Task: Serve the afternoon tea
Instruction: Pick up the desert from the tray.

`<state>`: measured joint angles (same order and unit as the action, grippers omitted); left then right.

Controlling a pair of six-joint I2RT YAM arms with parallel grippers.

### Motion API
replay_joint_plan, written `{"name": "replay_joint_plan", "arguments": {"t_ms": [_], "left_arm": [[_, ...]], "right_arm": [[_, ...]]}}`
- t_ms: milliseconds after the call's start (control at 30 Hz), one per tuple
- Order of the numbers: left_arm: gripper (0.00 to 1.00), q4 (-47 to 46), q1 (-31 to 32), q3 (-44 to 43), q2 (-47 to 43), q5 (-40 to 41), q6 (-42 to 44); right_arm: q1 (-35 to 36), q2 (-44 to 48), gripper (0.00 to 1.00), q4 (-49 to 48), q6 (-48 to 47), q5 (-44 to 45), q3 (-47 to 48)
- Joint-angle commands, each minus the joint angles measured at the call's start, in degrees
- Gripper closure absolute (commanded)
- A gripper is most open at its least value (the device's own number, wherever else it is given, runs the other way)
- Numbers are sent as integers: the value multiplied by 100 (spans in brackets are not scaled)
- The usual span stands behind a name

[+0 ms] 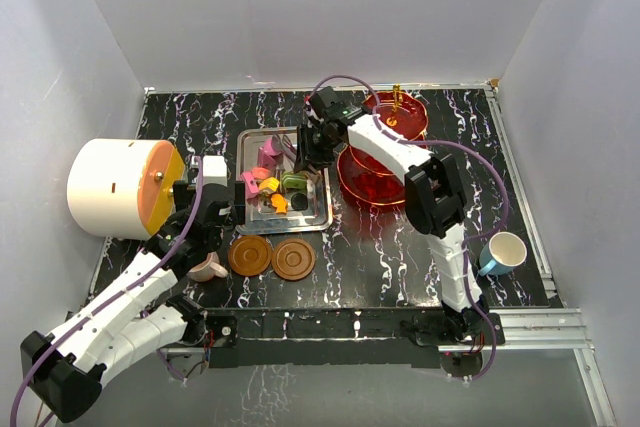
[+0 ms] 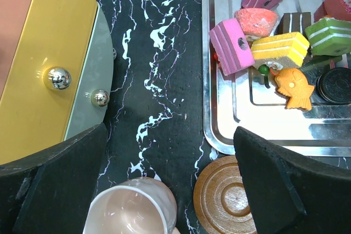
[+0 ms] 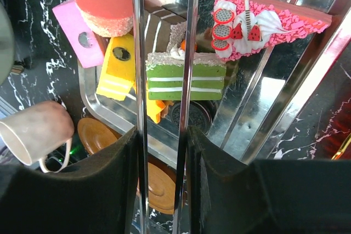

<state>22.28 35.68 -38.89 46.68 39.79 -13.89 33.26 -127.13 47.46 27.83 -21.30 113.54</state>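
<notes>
Sitting on the left of the black table point(image 1: 390, 257) is the big white drum point(image 1: 110, 187). The red stand point(image 1: 365, 187) is at the back right, with the silver tray point(image 1: 290, 227) just beside it. The right gripper point(image 3: 163, 141) is over the tray, closing on shiny tongs point(image 3: 140, 53). The left gripper point(image 2: 170, 135) hangs wide open above the pink cup point(image 2: 134, 209). Two brown saucers point(image 1: 250, 255) lie side by side by the tray's near edge. The blue cup point(image 1: 503, 252) is far right. Small sweets point(image 2: 279, 47) fill the tray.
</notes>
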Motion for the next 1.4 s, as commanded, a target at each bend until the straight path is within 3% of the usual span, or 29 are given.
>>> {"name": "replay_joint_plan", "arguments": {"t_ms": [0,500,900,1067,1367], "left_arm": [[1,-96,-35,-31,-12,35,53],[1,-93,-35,-46,-30,28,35],[1,-67,-35,-49,-70,9,18],[1,-69,-35,-56,-96,2,11],[1,-24,-33,-82,-110,11,-8]], "right_arm": [[-24,513,73,-429,166,-151,-5],[247,1778,76,98,-206,1544,-466],[1451,2673,76,1312,-378,3776,-620],[1835,3277,76,1836,-152,4300,-915],[2273,3537,76,2824,178,4995,-1482]]}}
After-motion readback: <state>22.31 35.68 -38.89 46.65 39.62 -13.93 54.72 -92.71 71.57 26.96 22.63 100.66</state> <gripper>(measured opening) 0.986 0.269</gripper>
